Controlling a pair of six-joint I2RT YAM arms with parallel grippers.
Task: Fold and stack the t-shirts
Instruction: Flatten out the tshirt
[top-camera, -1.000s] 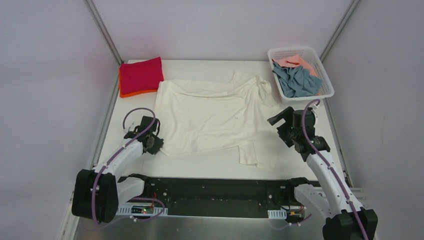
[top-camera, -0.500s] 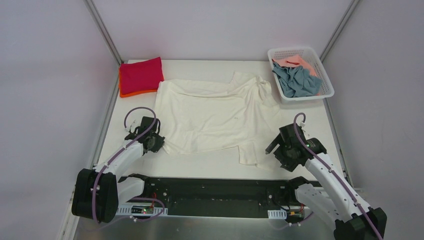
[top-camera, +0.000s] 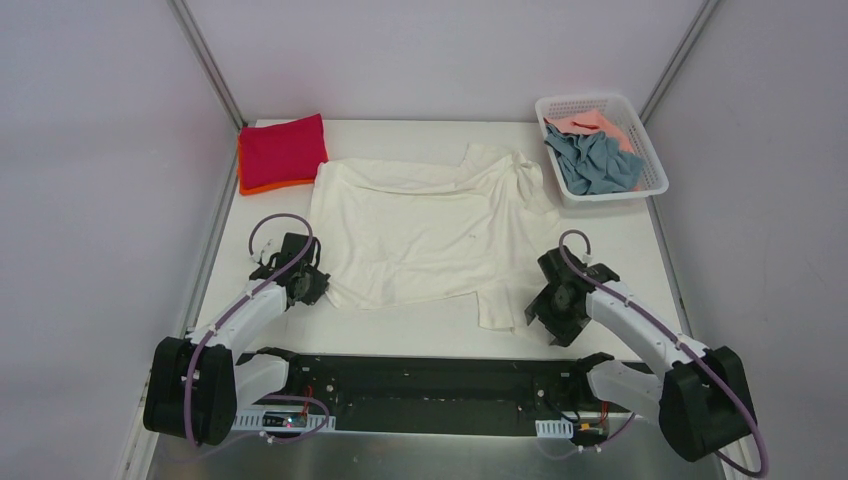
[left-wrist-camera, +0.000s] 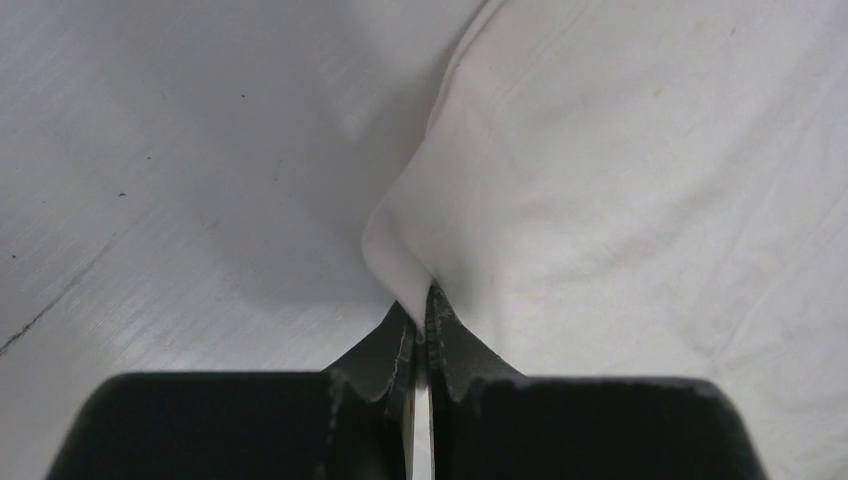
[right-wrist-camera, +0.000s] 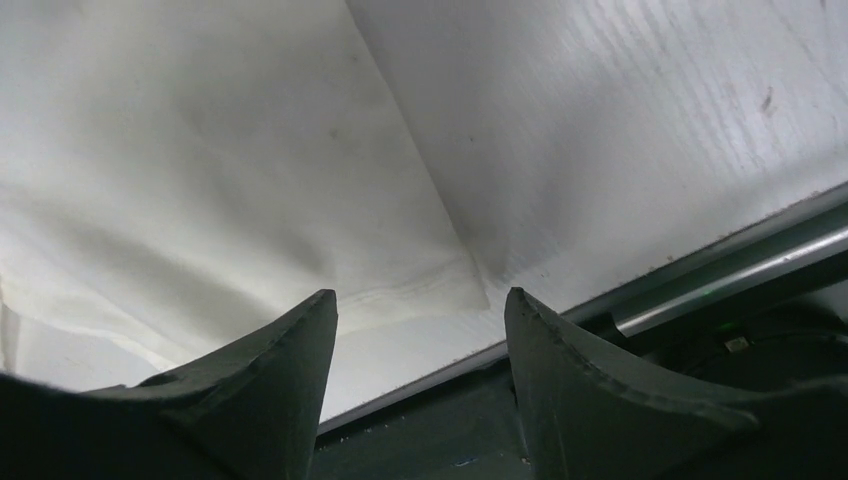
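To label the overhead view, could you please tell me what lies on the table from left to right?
Red shirt, cream shirt, basket.

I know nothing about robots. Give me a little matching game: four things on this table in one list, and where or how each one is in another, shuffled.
1 red shirt
2 grey-blue shirt
3 left hand
4 right hand

A in the basket
B shut on the cream shirt edge
C folded, far left corner
D open by the cream shirt's near corner

Pairs: 1-C, 2-A, 3-B, 4-D
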